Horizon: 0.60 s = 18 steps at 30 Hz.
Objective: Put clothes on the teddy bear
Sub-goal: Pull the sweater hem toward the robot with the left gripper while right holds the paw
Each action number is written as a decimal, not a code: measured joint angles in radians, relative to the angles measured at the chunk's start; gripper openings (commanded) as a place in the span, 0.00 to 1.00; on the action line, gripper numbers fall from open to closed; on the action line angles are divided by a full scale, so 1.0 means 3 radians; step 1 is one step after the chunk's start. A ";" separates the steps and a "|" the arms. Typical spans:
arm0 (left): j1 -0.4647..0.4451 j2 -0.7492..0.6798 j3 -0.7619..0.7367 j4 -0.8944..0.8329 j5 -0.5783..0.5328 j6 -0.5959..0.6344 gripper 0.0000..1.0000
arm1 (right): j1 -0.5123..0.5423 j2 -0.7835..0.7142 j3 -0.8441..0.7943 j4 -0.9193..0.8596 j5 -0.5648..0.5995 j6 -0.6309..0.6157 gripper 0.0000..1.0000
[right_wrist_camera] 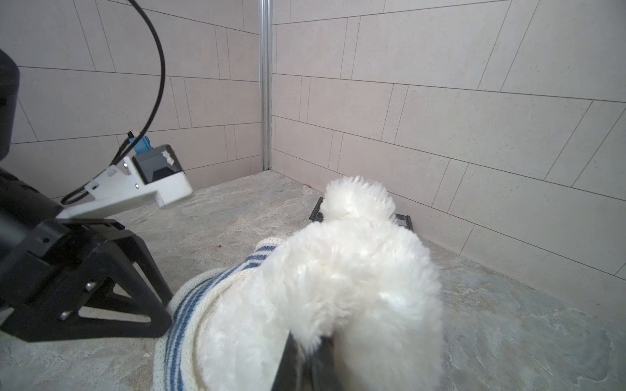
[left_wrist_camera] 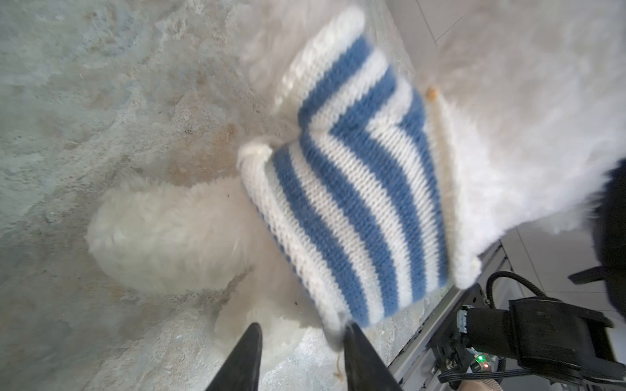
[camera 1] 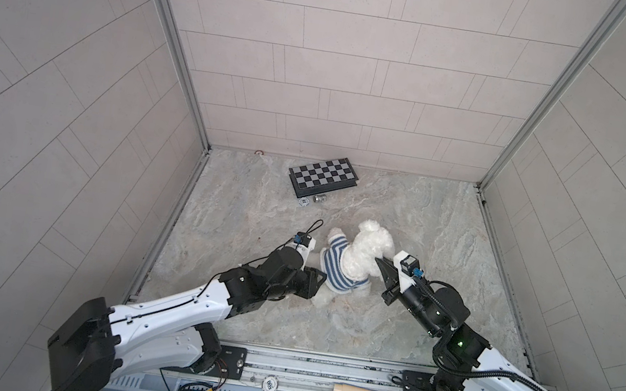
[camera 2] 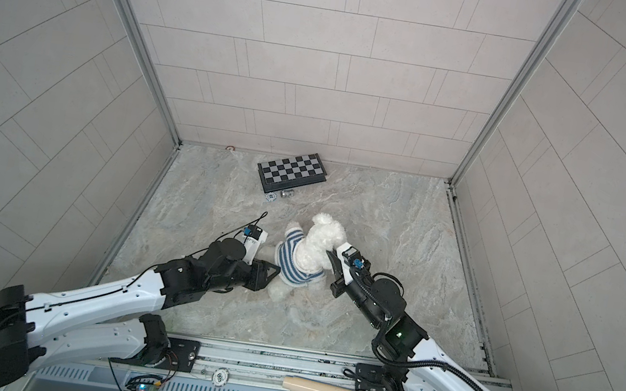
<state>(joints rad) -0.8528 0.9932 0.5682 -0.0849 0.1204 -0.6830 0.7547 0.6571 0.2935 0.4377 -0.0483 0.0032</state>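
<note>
**A:** Where's the teddy bear [camera 1: 366,250] in all this?

**B:** About the middle of the table [camera 1: 241,211], with its head towards twelve o'clock. The chessboard [camera 1: 322,175] lies well beyond it, at about eleven.

**A:** And the striped shirt [camera 1: 334,265]?

**B:** Half on, I'd say. One sleeve, at the bear's ten o'clock, has a paw poking out. The rest wraps its back down to the hem at six. I can't see a second sleeve filled.

**A:** Why is the right gripper [camera 1: 380,263] tucked in at the bear's three o'clock?

**B:** It looks like an anchor. Its jaws are closed with fur pinched between them, and in the right wrist view the plush spills over the black fingers [right_wrist_camera: 315,365]. I think it's propping the bear so the knit can be tugged without the toy sliding off.

**A:** And the left gripper [left_wrist_camera: 302,326]?

**B:** It's down at eight o'clock, by the hem. Its jaws are partly apart with nothing between them, and the hem's corner only brushes one fingertip [left_wrist_camera: 355,342]. My guess is it's placed to take a fresh bite of the hem and pull it round.
</note>
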 measured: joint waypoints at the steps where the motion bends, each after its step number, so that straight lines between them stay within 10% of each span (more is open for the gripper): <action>1: 0.0052 -0.0036 0.0003 -0.0011 0.0064 0.0000 0.43 | 0.0000 0.0001 0.0000 -0.0001 -0.0009 -0.0008 0.00; 18: 0.0501 0.0120 0.0006 0.0285 0.0580 -0.0369 0.33 | 0.0020 0.0017 0.0000 0.0014 -0.0103 -0.0061 0.00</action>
<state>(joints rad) -0.7025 1.0290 0.5701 0.0006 0.2943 -0.7937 0.7609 0.6621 0.2935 0.4419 -0.0792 -0.0151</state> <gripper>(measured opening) 0.347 0.055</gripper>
